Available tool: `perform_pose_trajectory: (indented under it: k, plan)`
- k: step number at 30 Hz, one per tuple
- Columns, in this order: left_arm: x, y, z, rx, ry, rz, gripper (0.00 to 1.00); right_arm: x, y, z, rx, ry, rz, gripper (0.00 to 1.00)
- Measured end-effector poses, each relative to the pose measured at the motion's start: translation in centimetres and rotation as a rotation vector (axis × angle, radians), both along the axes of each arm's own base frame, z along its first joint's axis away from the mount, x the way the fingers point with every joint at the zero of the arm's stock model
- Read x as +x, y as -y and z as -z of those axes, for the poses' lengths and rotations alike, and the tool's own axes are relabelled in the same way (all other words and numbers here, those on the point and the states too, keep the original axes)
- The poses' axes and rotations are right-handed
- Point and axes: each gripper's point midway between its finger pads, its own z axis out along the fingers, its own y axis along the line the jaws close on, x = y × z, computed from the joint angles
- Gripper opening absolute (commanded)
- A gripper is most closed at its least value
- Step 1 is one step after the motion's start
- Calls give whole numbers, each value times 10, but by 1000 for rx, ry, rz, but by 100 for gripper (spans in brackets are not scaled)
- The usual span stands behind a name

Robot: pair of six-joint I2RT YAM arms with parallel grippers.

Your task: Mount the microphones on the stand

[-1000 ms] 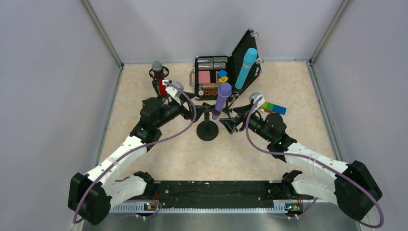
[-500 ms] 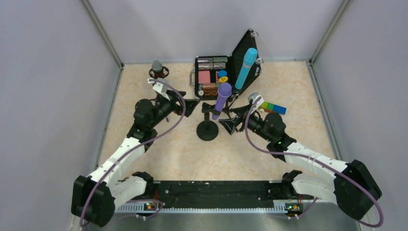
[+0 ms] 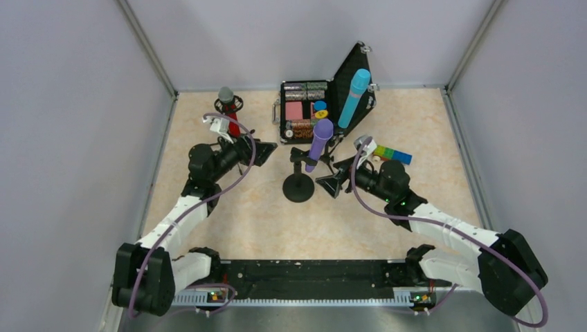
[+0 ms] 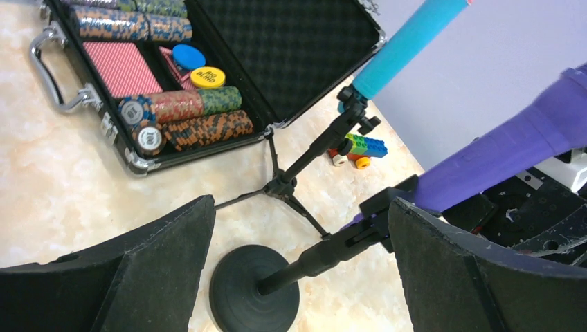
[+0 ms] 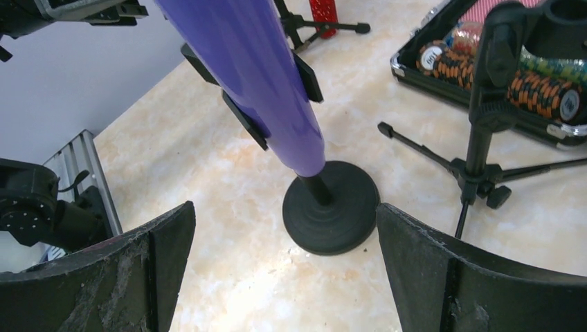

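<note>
Since a second ago: the left gripper (image 3: 266, 147) has backed away from the purple microphone and drawn off to the left. The right arm has hardly shifted.

Red microphone: upright in its own small stand (image 3: 228, 105) at the back left, silver head up. It stands apart from the left gripper, which lies nearer and to the right of it.

Purple microphone (image 3: 320, 144): clipped aslant in the round-base stand (image 3: 298, 187) at mid-table, between the two grippers.

Blue microphone (image 3: 354, 98): held tilted on the tripod stand (image 4: 304, 159), in front of the open poker-chip case (image 3: 304, 111).

Left gripper: jaws spread wide, empty, touching nothing. Its wrist view looks between the fingers at the round base and the purple handle.

Right gripper (image 3: 332, 185): jaws equally wide, empty, well above the table (image 3: 429, 187) just right of the round base. In its wrist view the purple handle and base show between the pads (image 5: 166, 256), not in contact.

Toy-brick car (image 3: 393, 154): on the table behind the right wrist.
</note>
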Motion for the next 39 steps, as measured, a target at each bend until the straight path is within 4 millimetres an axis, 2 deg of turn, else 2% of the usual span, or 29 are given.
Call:
perform_pose_trajectory:
  k: [9,13,24,31,35,39]
  plan:
    - [13,-26,26,-48,-114,-60,99,-5,23,21,-19,-83,42,99]
    - [21,-37,43,-54,-181,-99,99,-4,34,36,-32,-133,81,99]
    - [34,-69,91,-32,-363,-281,99,16,62,59,-33,-243,192,99]
    - [33,-96,123,61,-464,-434,99,34,87,73,-10,-324,288,99]
    - [36,-109,127,115,-485,-500,99,44,103,79,-33,-336,364,99]
    - [40,-120,124,165,-466,-545,99,57,118,76,-90,-295,443,99]
